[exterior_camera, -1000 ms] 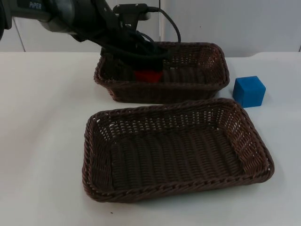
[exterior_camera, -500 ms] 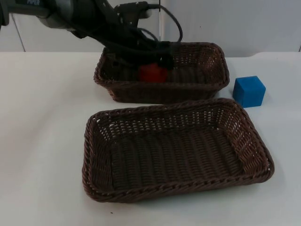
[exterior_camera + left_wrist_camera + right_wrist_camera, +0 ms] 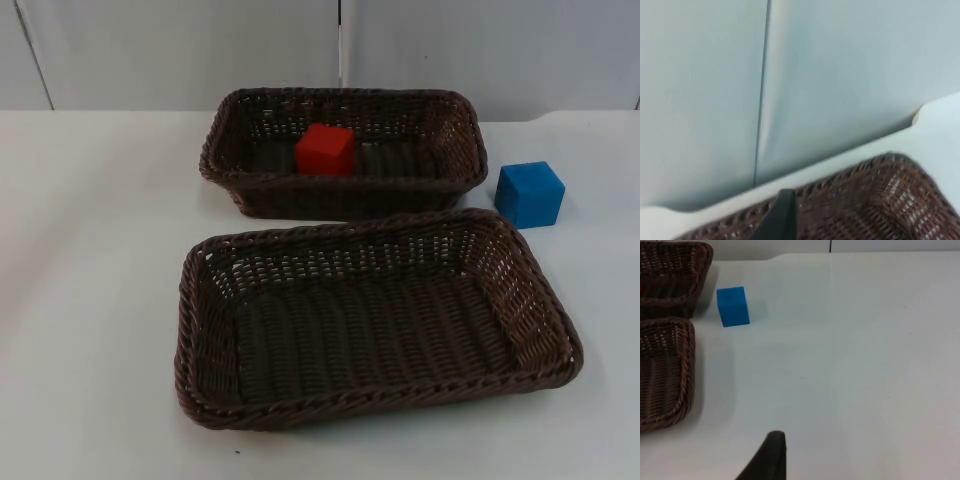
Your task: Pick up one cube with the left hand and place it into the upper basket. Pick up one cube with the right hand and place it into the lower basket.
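Note:
A red cube (image 3: 325,150) lies inside the upper basket (image 3: 340,195), left of its middle, with nothing holding it. The blue cube (image 3: 530,193) stands on the white table to the right of that basket, just beyond the far right corner of the lower basket (image 3: 380,395). My left gripper (image 3: 781,222) hangs above the upper basket's (image 3: 875,200) far rim and faces the partition wall. Over bare table, well to the right of the blue cube (image 3: 733,306) and apart from it, waits my right gripper (image 3: 771,457).
The grey partition wall (image 3: 450,50) closes the table just behind the upper basket. White table top (image 3: 865,365) stretches open to the right of both baskets. The lower basket (image 3: 665,375) holds nothing.
The left arm has drawn back out of the top view. The red cube it held over the upper basket now lies inside that basket, let go.

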### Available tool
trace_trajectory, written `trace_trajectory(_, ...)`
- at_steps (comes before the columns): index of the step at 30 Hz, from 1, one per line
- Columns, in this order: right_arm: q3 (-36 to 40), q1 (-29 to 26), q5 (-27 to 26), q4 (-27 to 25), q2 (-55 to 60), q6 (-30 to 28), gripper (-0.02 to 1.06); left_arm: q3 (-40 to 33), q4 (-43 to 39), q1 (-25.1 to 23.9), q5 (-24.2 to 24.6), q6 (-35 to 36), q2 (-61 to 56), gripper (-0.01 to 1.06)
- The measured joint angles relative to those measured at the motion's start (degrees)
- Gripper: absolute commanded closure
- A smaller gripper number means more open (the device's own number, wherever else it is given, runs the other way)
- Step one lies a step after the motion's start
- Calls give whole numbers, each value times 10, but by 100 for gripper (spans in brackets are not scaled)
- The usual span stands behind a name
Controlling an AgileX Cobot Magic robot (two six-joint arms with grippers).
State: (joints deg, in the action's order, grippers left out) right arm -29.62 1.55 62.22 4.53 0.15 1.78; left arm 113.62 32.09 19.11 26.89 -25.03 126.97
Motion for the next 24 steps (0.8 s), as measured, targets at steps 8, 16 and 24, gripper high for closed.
trace_trajectory(8,0,0,0,0,0,0,-1,0,-27,0,48,-1,-53,8)
trace_trajectory(16,0,0,0,0,0,0,-1,0,-44,-1,69,21,-89,8)
trace_trajectory(24,0,0,0,0,0,0,-1,-11,-82,-25,118,55,-120,8)
